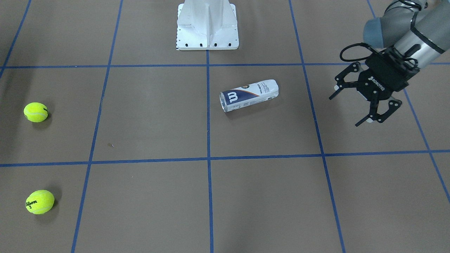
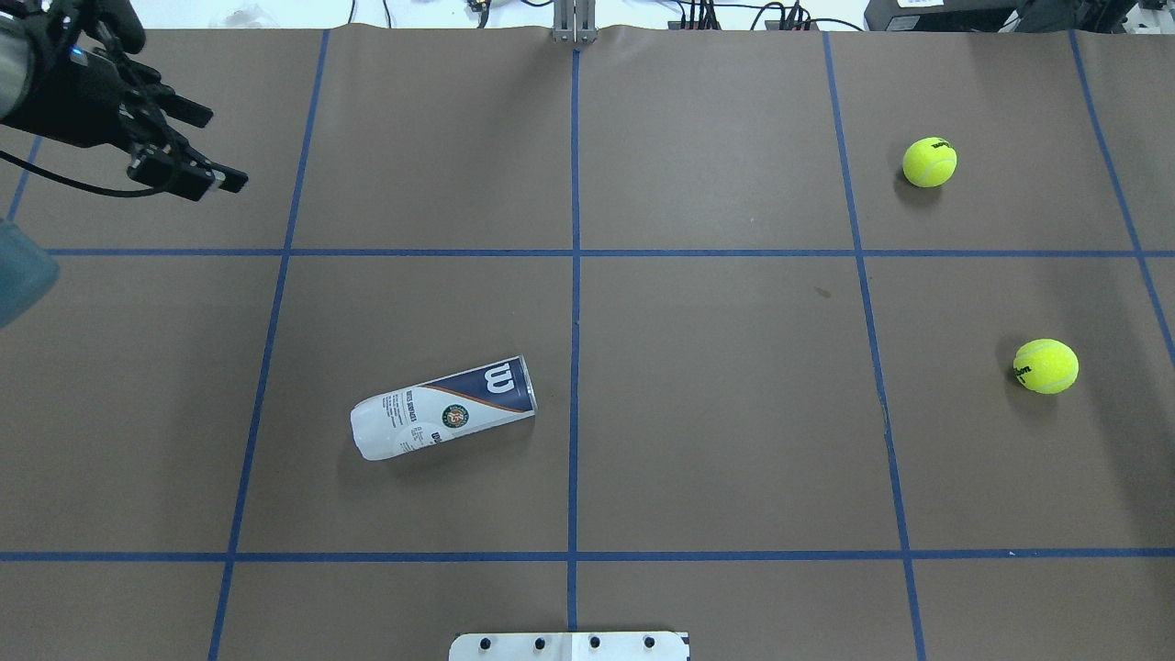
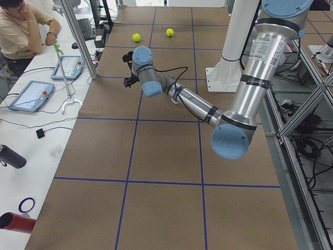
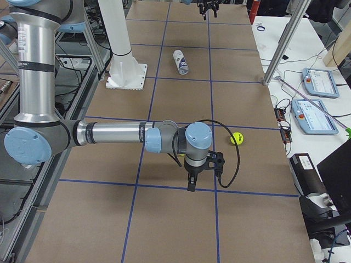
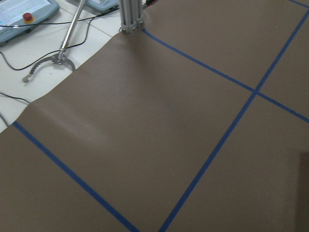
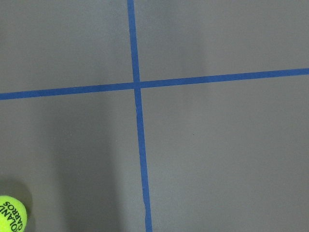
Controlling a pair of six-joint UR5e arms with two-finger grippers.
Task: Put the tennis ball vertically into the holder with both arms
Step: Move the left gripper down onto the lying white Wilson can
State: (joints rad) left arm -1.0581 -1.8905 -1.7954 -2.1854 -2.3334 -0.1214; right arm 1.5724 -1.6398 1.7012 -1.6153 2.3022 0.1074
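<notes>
The holder [image 1: 249,95] lies on its side on the brown table, left of the centre line in the overhead view [image 2: 443,408], with its open end toward the middle. Two yellow tennis balls [image 2: 929,162] [image 2: 1046,365] rest far to its right, also seen in the front view [image 1: 35,112] [image 1: 40,201]. My left gripper [image 1: 346,110] is open and empty, hovering at the far left [image 2: 228,149], well away from the holder. My right gripper [image 4: 192,183] shows only in the exterior right view, hanging above the table near a ball [image 4: 237,138]; it is open.
The white pedestal base [image 1: 207,35] stands at the robot's side of the table. Blue tape lines divide the brown paper. A white side table with tablets [image 3: 31,95] and a seated person [image 3: 21,31] lies beyond the far edge. A metal post [image 5: 130,14] stands at that edge.
</notes>
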